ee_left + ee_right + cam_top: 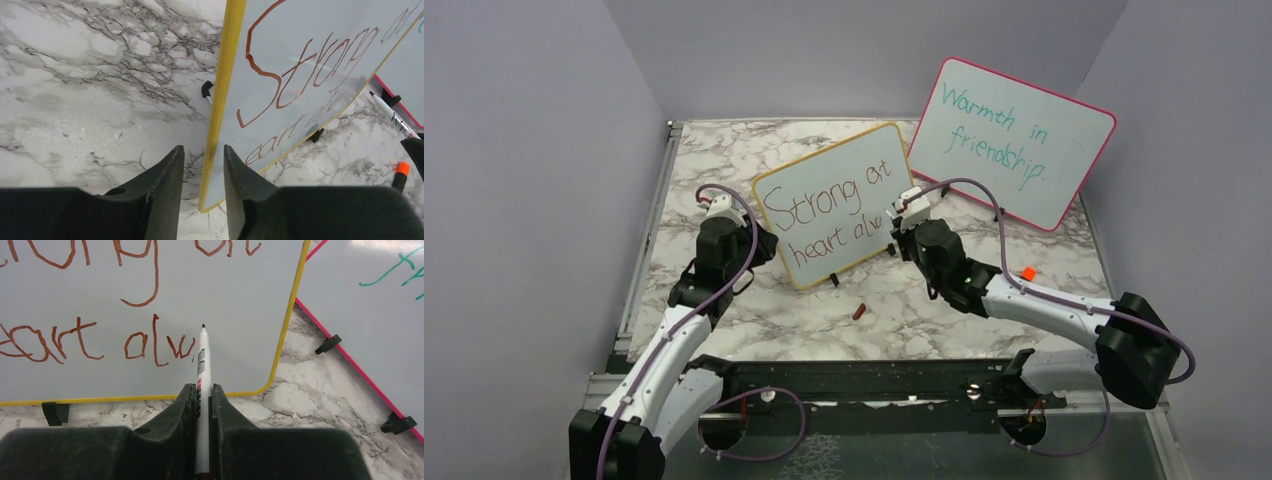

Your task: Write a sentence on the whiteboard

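Right claw [202, 386]: we found it pressed together on a marker [203, 355], the white barrel running up between the two fingers and the dark tip pointing at the board.
Marker tip: it sat just beside the last stroke of the "w"; we could not tell whether it was touching the surface or just off it.
Left claw [202, 148]: spread, its fingers [167, 175] straddling the left yellow edge of the whiteboard [300, 30]. We noted table showing between one finger and the frame, while the other finger was close against the writing face.
Whiteboard: it stood tilted back on its small black feet [835, 280] near the middle of the table [724, 160], between the two arms.
Sentence [829, 208]: red-brown handwriting, with "Strong at" on the upper line and "heart alw" on the lower. We logged the last word as unfinished.
Pink-framed board [1079, 140]: it leaned behind and to the right of the whiteboard and carried teal words [994, 135], "Warmth in friendship."
Loose items: a small red-brown piece [859, 312] lay on the table in front of the whiteboard, and an orange-tipped object [1028, 272] lay near the right forearm.
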You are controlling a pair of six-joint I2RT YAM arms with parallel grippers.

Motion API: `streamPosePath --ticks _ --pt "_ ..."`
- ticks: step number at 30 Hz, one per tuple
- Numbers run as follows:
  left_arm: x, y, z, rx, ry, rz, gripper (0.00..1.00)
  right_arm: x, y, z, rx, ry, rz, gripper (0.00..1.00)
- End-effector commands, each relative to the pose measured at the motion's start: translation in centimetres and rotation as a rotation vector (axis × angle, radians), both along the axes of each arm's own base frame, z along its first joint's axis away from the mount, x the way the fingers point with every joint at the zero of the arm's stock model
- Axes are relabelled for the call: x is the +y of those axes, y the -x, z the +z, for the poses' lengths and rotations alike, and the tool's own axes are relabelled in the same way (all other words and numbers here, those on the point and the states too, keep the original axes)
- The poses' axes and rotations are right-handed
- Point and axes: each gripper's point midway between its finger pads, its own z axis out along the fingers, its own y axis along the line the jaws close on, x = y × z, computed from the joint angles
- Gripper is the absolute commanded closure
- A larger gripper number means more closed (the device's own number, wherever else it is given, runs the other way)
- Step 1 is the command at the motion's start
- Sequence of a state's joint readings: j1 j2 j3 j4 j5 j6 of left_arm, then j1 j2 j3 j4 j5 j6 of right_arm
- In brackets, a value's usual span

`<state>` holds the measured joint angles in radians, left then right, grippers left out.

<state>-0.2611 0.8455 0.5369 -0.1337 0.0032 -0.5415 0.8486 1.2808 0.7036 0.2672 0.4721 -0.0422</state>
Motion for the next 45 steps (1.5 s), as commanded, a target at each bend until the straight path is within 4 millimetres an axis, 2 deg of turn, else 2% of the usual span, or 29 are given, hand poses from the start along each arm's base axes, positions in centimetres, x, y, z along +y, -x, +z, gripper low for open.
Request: streamPosePath --ticks 1,8,13,18,22,24,27,34,39,42,45 --pt "1.7 -0.2 4.0 -0.064 -0.105 0.005 0.62 0.1 0.5 0.6 -0.011 -0.038 0.027 0.99" --pt "1.4 -2.0 8.0 -0.089 -0.144 -0.240 0.55 0.0 0.8 1.3 -0.025 -0.051 0.042 0.99" --pt "1.1 -4.0 11.8 -0.164 -0.187 -0.348 0.52 0.2 1.2 1.4 -0.023 -0.063 0.068 0.99" --pt "-0.4 -6.3 14.9 -0.233 -0.183 -0.486 0.49 0.2 1.3 1.6 -0.022 -0.064 0.071 0.99" --pt "-1.6 -8.3 16.5 -0.265 -0.167 -0.571 0.48 0.0 1.4 1.8 -0.028 -0.065 0.069 0.99" --pt "-1.9 -9.3 16.6 -0.263 -0.164 -0.601 0.47 0.2 1.4 1.9 -0.029 -0.069 0.075 0.99" --pt "-2.8 -10.2 15.6 -0.245 -0.143 -0.684 0.47 0.3 1.2 1.7 -0.024 -0.061 0.072 0.99" --pt "-6.1 -10.8 13.0 -0.176 -0.085 -0.847 0.48 0.4 1.0 1.6 -0.022 -0.045 0.069 0.99" --pt "-7.0 -11.7 11.1 -0.120 -0.075 -0.886 0.52 0.3 0.9 1.6 -0.024 -0.038 0.065 0.99" --pt "-7.5 -11.8 10.6 -0.104 -0.045 -0.921 0.60 0.2 0.9 1.6 -0.024 -0.031 0.063 0.99" --pt "-7.8 -11.6 9.9 -0.088 -0.024 -0.963 0.77 0.1 0.8 1.6 -0.025 -0.021 0.057 0.99"
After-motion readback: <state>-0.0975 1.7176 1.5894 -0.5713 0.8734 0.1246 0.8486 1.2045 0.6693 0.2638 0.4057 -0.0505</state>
